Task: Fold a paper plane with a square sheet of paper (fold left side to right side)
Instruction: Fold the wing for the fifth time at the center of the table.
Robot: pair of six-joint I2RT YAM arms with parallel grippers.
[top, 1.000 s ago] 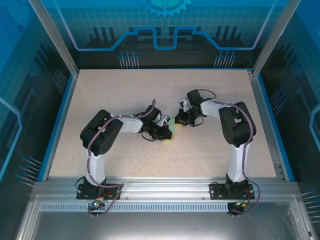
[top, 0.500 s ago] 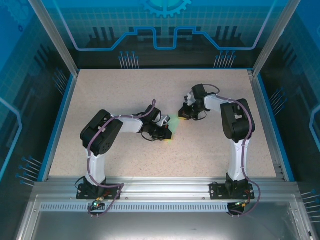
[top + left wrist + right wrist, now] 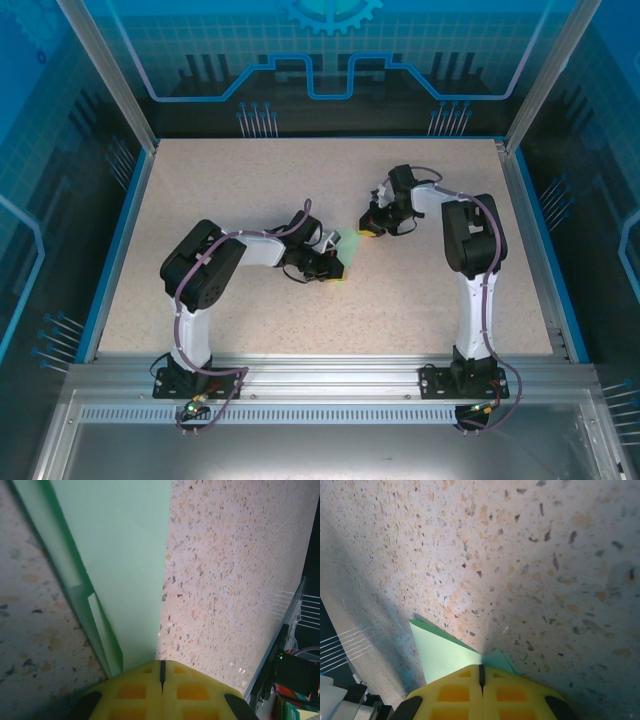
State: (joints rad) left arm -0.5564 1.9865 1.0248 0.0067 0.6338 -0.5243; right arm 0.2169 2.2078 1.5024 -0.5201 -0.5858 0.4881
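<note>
The left claw (image 3: pixel 162 669) has its two yellow fingers pressed together with only a thin seam between them and nothing caught in that seam. Its tips sit at one end of the folded paper (image 3: pixel 125 555), either on the sheet or just above it; which of the two cannot be told. From there the paper runs away as a long, narrow pale-green strip lying flat on the speckled table (image 3: pixel 240 570). Stacked layers show along one long edge, with a small flap tucked among them.

The right claw (image 3: pixel 481 672) is likewise closed on nothing, fingers together. It is at the other end of the paper, where a sharp corner pokes out beside its tips and a second layer peeks out next to that. Contact here is also unclear.

In the overhead view a broad green patch of the paper shows between the two claws, near the middle of the table.

Judging by the narrow shape, the stacked layers and the point, most of the folding looks done, and this is no longer a flat square. The closed fingers at each end of the paper suggest creases are being pressed. What seems left is firming up those folds and letting go. Whether wings are formed cannot be told.
</note>
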